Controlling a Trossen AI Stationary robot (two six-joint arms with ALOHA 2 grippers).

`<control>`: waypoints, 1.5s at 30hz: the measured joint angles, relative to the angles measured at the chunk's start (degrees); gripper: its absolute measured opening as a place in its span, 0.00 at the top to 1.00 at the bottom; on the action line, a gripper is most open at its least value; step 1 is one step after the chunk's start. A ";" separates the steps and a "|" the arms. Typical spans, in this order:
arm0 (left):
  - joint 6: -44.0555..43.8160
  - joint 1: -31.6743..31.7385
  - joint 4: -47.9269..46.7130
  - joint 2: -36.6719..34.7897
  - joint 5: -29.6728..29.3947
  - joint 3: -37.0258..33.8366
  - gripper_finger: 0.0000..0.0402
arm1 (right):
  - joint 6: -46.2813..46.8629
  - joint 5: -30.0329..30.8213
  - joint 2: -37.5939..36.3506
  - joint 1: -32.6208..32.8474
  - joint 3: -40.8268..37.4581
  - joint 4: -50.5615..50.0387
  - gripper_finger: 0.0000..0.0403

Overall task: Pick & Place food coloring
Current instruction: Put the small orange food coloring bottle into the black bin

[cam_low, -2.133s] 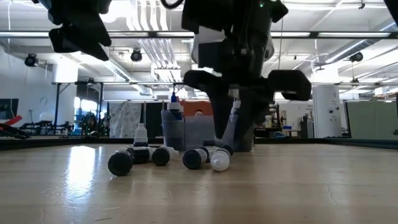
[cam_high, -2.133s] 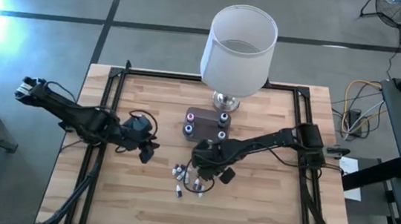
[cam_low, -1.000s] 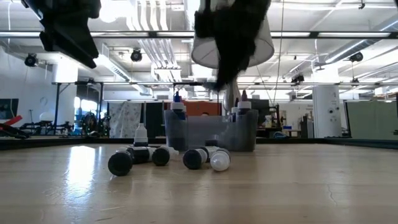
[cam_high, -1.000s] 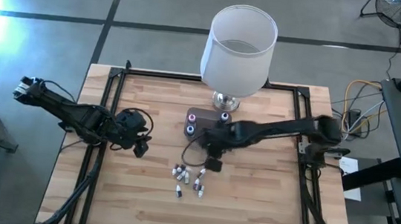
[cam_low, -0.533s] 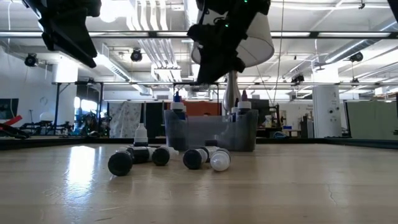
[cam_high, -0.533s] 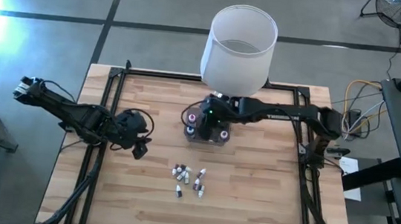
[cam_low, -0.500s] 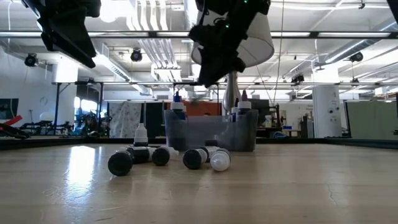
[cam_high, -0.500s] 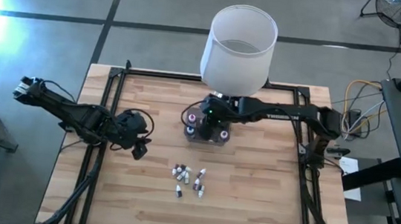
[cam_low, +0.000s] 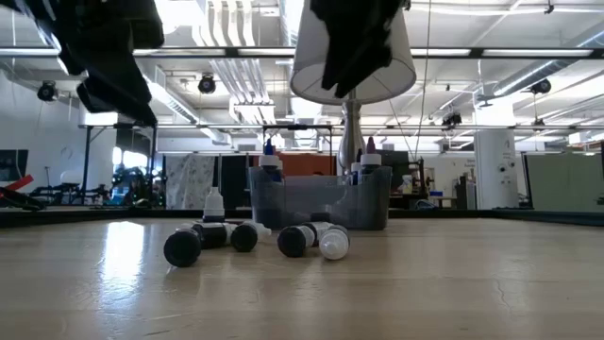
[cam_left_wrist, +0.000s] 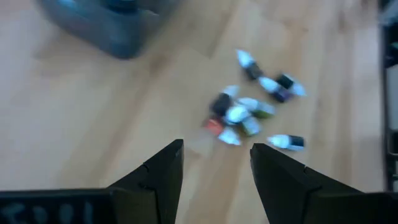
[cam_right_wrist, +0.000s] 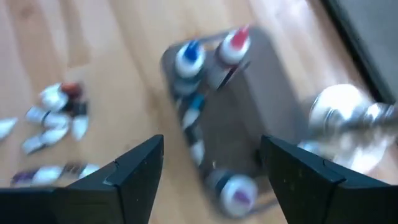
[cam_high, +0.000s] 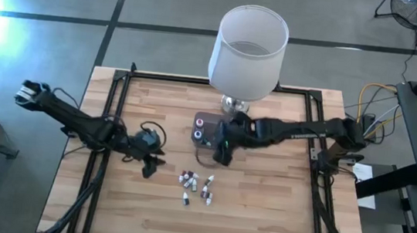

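Note:
Several tiny food coloring bottles (cam_high: 197,187) with white tips lie in a loose heap on the wooden table; they also show in the low view (cam_low: 255,238) and the left wrist view (cam_left_wrist: 249,115). Others stand upright in the small clear tub (cam_high: 206,125), also seen in the right wrist view (cam_right_wrist: 214,118). My right gripper (cam_high: 221,150) hangs open and empty (cam_right_wrist: 211,143) over the tub's near side. My left gripper (cam_high: 150,165) is open and empty (cam_left_wrist: 214,146), raised above the table left of the heap.
A big lamp with a white shade (cam_high: 249,43) stands on its metal base (cam_high: 233,103) just behind the tub. Black rails (cam_high: 111,122) run along the table's left and right sides. Bare wood lies near the front edge (cam_high: 196,232).
My right gripper rose from the heap, went toward the far edge to above the tub, then came back a little toward the near edge. My left gripper has come down slightly. The heap has stayed where it was.

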 joint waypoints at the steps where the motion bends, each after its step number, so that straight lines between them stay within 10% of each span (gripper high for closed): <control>1: 0.20 -0.02 3.51 0.73 0.80 -1.82 0.59 | 2.25 0.17 -0.09 1.47 0.00 -2.22 0.35; 14: -24.05 0.39 10.20 15.07 2.50 -1.41 0.60 | 57.71 0.87 0.84 10.84 -2.49 -24.48 0.38; 27: -28.50 0.24 -1.49 35.82 3.02 14.59 0.62 | 58.22 -0.89 0.69 15.12 -3.25 -28.18 0.38; 45: -33.00 -0.83 3.50 42.13 2.97 17.34 0.62 | 66.75 -1.46 0.36 22.42 -8.74 -27.63 0.38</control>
